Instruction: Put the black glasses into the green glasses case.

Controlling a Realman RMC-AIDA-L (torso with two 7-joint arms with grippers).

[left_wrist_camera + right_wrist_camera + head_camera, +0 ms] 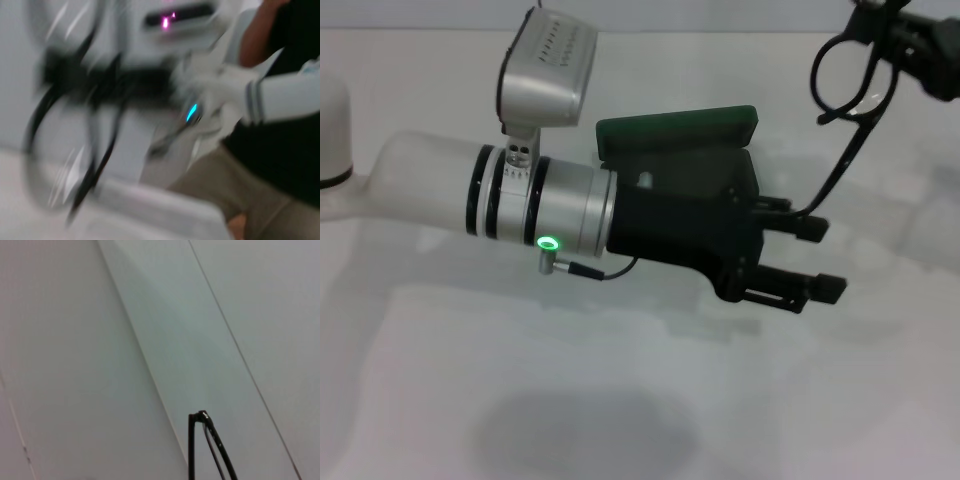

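My right gripper (912,38) at the top right of the head view is shut on the black glasses (852,78) and holds them in the air. One temple arm hangs down toward my left gripper. The blurred glasses (60,125) also show in the left wrist view, and a piece of their frame (200,450) shows in the right wrist view. My left gripper (817,258) is open and empty, reaching to the right at mid-table. The green glasses case (680,128) lies just behind the left wrist, partly hidden by it. I cannot tell whether it is open.
The white table (620,400) carries nothing else that I can see. A person in a black top and tan trousers (280,165) stands beyond the table in the left wrist view. The right wrist view faces a plain wall.
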